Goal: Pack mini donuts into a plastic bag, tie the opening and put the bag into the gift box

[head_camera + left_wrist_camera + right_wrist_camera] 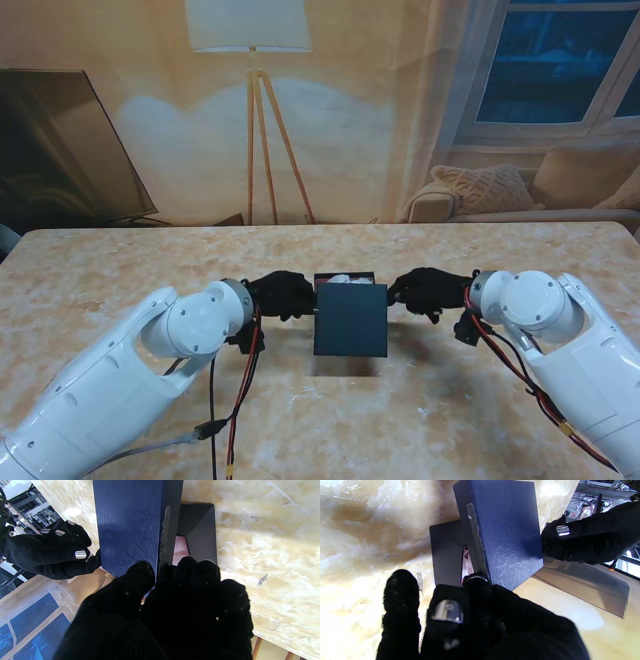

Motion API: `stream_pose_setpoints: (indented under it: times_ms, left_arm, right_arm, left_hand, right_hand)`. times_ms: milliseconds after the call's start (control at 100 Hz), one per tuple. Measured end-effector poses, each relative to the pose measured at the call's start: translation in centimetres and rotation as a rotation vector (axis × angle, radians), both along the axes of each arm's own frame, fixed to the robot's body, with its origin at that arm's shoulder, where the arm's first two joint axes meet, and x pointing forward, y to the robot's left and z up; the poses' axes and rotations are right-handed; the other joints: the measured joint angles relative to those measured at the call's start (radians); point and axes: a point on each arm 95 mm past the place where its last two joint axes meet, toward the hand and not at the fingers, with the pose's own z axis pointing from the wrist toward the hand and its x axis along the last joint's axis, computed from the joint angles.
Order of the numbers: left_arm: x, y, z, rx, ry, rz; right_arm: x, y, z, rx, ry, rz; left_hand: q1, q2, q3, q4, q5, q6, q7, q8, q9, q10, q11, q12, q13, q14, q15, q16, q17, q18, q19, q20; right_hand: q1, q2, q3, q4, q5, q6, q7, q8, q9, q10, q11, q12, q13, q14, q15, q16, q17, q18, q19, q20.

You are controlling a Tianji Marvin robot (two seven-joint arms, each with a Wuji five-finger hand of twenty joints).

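2 hands: both black-gloved, 1 at each side of a dark blue lid (350, 318) held over the gift box (344, 279)
Left hand (281, 294): fingers closed on the lid's left edge; in its wrist view the thumb (136, 576) lies on the lid's flat face and the other fingers wrap the rim
Right hand (428, 289): fingers pinched on the lid's right edge
Lid: tilted, its flat face toward me, covering most of the box
Gift box: mid-table (120, 270), between the 2 hands, open at the top
Plastic bag (341, 280): a pale bit shows inside the box, past the lid's far edge; the wrist views show something pinkish there
Mini donuts: cannot tell
Backdrop: floor lamp (252, 60), sofa (530, 190)
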Motion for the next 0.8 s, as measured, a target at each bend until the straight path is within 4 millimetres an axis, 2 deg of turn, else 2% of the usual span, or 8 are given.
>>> stream_pose_setpoints:
  times_ms: [480, 800]
  left_arm:
    - [2.7, -0.9, 0.7, 0.057, 0.007, 0.034]
    - [4.0, -1.3, 0.8, 0.078, 0.017, 0.068]
  right_arm:
    - [2.8, -0.2, 1.4, 0.011, 0.033, -0.045]
    - [4.2, 0.0, 1.3, 0.018, 0.072, -0.07]
  left_hand:
    - [0.0, 0.001, -0.001, 0.0, -0.001, -0.007, -0.008, -0.006, 0.0, -0.004, 0.0, 0.0, 0.0, 0.0, 0.0, 0.0, 0.0, 0.0, 0.0, 0.0]
    - [0.0, 0.002, -0.002, 0.0, -0.001, -0.009, -0.008, -0.006, 0.0, -0.005, 0.001, 0.0, 0.0, 0.0, 0.0, 0.0, 0.0, 0.0, 0.0, 0.0]
  right_hand:
    - [0.0, 0.0, -0.005, 0.0, -0.008, 0.0, 0.0, 0.0, 0.0, 0.0, 0.0, -0.001, -0.001, 0.003, -0.001, 0.0, -0.011, 0.008, 0.0, 0.0]
    - [0.001, 0.0, -0.006, 0.0, -0.017, 0.0, 0.0, 0.0, 0.0, 0.0, 0.0, -0.001, -0.002, 0.004, -0.002, 0.0, -0.015, 0.008, 0.0, 0.0]
